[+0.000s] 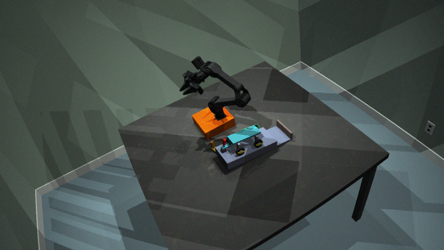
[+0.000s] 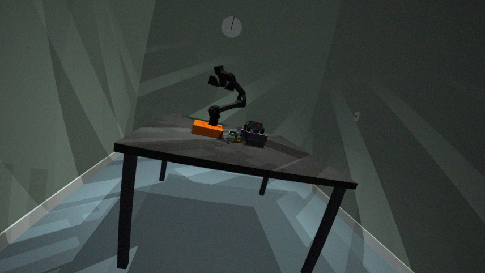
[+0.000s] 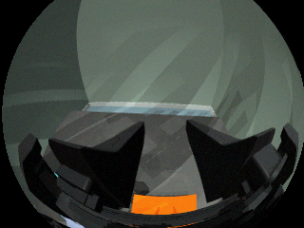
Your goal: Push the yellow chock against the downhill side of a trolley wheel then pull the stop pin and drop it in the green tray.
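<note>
The cyan trolley (image 1: 244, 134) (image 2: 251, 126) stands on the grey-blue ramp (image 1: 254, 153) (image 2: 255, 136). The red-headed stop pin (image 1: 224, 142) stands upright at the trolley's uphill end. The chock (image 1: 212, 144) (image 2: 237, 137) stands on the table beside the ramp's uphill end, its orange handle up; its base is small and partly hidden in the top view. The green tray (image 1: 257, 126) (image 2: 232, 133) lies beside the ramp, mostly hidden behind the trolley in the top view. My gripper (image 1: 181, 92) (image 3: 165, 124) is partly open and empty, high above the table and well away from all of these.
The arm stands on an orange block (image 1: 214, 126) (image 2: 206, 129) (image 3: 163, 204) close beside the ramp. A brown end board (image 1: 284, 129) stands across the ramp's low end. The dark table (image 1: 186, 192) (image 2: 190, 149) carries all of this.
</note>
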Robot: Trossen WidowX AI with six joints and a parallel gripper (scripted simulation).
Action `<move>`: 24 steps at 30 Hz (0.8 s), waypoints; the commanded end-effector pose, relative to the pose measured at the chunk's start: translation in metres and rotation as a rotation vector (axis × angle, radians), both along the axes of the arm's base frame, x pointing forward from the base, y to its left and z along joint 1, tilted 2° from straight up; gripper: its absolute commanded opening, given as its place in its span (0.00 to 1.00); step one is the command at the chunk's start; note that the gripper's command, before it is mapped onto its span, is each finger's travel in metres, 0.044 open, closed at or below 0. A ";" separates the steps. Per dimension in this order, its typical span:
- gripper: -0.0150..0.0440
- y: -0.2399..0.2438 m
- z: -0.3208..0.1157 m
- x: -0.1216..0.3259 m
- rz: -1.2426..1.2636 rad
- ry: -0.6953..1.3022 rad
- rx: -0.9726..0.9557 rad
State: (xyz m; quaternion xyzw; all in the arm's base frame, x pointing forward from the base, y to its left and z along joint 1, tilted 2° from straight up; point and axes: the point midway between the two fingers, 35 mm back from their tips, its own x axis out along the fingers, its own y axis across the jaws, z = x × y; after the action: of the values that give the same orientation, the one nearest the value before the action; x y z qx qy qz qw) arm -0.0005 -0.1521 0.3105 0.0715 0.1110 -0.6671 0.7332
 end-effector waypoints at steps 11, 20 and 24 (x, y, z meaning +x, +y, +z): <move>0.58 -0.019 -0.027 0.005 0.298 0.239 0.137; 0.58 -0.032 -0.048 0.019 0.531 0.427 0.201; 0.58 -0.037 -0.058 0.027 0.644 0.520 0.221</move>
State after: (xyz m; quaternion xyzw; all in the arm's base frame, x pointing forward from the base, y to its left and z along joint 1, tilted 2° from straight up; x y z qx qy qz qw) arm 0.0218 -0.1848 0.2604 -0.0419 0.3521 -0.4232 0.8338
